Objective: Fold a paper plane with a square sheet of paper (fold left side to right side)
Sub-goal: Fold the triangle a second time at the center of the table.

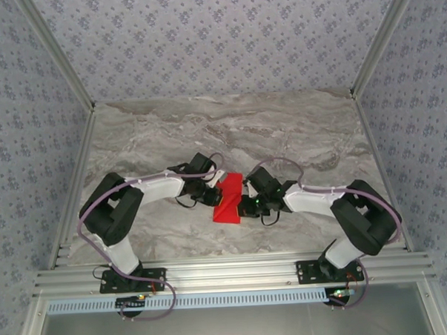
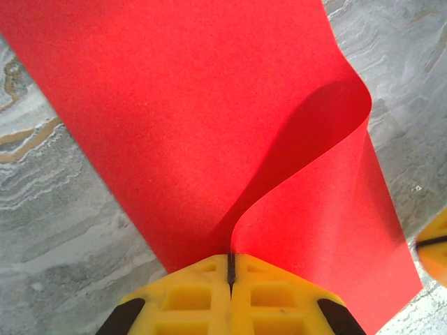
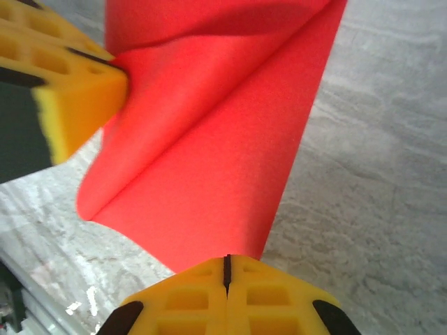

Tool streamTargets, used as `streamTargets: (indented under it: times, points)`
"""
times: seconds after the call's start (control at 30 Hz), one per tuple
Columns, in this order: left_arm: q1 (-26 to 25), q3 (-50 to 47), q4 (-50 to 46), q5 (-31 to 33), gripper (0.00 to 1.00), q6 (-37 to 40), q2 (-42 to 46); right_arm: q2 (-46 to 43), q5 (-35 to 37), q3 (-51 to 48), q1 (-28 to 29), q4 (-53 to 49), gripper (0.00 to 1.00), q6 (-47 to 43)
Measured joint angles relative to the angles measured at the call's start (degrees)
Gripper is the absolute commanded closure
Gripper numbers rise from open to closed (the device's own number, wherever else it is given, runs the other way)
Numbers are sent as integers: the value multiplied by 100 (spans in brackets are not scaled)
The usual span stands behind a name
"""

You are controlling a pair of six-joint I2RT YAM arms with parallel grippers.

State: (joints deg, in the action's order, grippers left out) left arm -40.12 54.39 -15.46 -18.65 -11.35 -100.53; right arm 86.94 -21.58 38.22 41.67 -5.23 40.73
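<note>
The left gripper clamps the red sheet, above the marble table (image 1: 296, 135).

The left gripper (image 2: 230, 276) has its yellow pads pressed tight on a raised curl of the square sheet of paper (image 2: 209, 118). The sheet spreads ahead of the jaws and is cut off at the top of the frame. From above, it lies between the two sets of jaws, which hide its side edges. The right gripper (image 3: 225, 272) is shut and empty at the sheet's near edge. Ahead and left of its jaws, the left gripper's pad is blurred and cropped. It is unclear whether the lower layer touches the table.
</note>
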Motion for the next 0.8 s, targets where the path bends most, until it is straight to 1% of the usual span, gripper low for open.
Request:
streamTargets:
  times: [0.1, 0.2, 0.33, 0.53, 0.8]
  points:
    - [0, 0, 0, 0, 97, 2, -4, -203, -245, -184, -203, 444, 95, 142]
    - [0, 0, 0, 0, 97, 2, -4, -208, -413, -313, -372, 981, 95, 356]
    - [0, 0, 0, -2, 97, 2, -4, -90, -546, -310, -398, 1510, 95, 551]
    - [0, 0, 2, -7, 97, 2, -9, 313, -601, -74, -398, 1869, 96, 691]
    - [2, 0, 4, -22, 97, 0, -9, 879, -629, 254, -350, 1987, 96, 732]
